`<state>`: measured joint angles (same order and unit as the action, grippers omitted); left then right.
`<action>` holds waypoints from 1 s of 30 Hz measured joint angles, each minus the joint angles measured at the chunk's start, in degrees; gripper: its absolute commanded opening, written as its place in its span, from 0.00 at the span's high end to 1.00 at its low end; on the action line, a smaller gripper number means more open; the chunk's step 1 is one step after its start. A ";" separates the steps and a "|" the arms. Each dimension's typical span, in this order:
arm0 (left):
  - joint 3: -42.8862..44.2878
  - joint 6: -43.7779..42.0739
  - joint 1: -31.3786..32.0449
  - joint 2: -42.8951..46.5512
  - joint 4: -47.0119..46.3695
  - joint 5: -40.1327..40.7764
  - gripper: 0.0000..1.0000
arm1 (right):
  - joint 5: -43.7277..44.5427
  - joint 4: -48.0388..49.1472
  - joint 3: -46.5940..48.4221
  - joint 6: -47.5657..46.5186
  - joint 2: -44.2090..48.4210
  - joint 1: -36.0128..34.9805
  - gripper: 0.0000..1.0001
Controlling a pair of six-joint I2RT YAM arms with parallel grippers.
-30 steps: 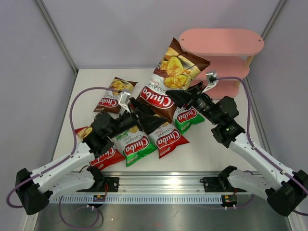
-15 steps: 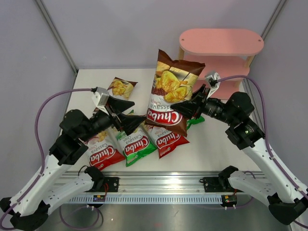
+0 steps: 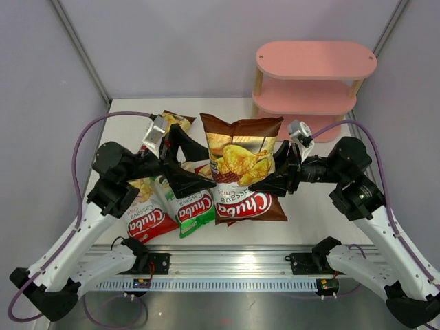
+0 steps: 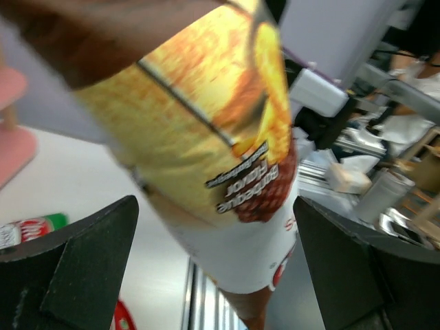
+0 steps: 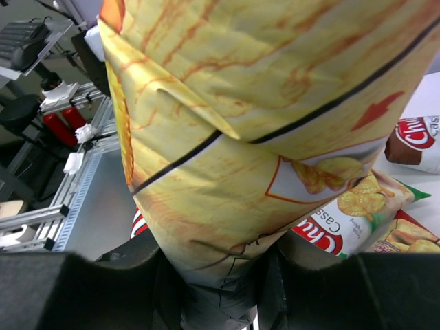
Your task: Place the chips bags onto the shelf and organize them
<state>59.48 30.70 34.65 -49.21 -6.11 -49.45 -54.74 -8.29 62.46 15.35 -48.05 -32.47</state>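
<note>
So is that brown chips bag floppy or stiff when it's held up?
Probably floppy: the brown chips bag shows creases where the right gripper pinches it. Likely light, since one edge pinch holds it up. Its glossy skin might be slippery.

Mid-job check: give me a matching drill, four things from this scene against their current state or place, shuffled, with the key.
1. centre brown bag
2. green bag
3. shelf
4. left end effector

A. open
B. lying on the table
C. gripped by the right end effector, off the table
D. standing at the table's far right

Pairs: 1-C, 2-B, 3-D, 4-A
</note>
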 measured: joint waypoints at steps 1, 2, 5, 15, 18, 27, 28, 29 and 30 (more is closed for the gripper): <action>-0.74 2.99 0.00 -0.68 -4.55 -2.16 0.01 | -0.79 0.07 0.09 0.00 -0.33 0.00 0.79; -1.20 5.60 0.00 -1.40 -8.31 -3.96 0.01 | -1.55 0.15 0.20 -0.02 -0.72 0.00 0.79; -1.31 10.47 -0.04 -4.00 -15.23 -6.60 0.01 | -3.72 1.68 0.94 0.09 -1.73 0.24 0.79; -0.02 17.16 1.44 -10.73 -24.90 -9.55 0.54 | -7.39 6.58 1.01 0.94 -2.91 0.72 0.75; -0.28 17.18 1.86 -10.73 -27.15 -9.46 0.73 | -7.06 6.43 1.05 0.26 -2.36 0.70 0.59; -0.96 15.45 2.54 -10.08 -23.89 -0.94 0.90 | 4.28 1.20 0.90 -1.53 1.95 0.15 0.00; -0.96 15.50 2.47 -10.08 -22.93 0.76 0.90 | 7.48 0.31 0.90 -1.33 2.64 0.15 0.01; -0.96 15.65 2.40 -10.08 -22.05 2.62 0.91 | 10.82 -0.72 0.90 -0.92 3.30 0.15 0.00; -0.96 15.76 2.29 -10.03 -21.05 5.05 0.92 | 15.93 -2.27 0.90 0.24 4.37 0.15 0.01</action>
<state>58.52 46.46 36.95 -59.24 -27.16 -44.40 -38.81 -10.57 63.35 15.59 -43.68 -32.32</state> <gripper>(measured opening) 0.406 0.993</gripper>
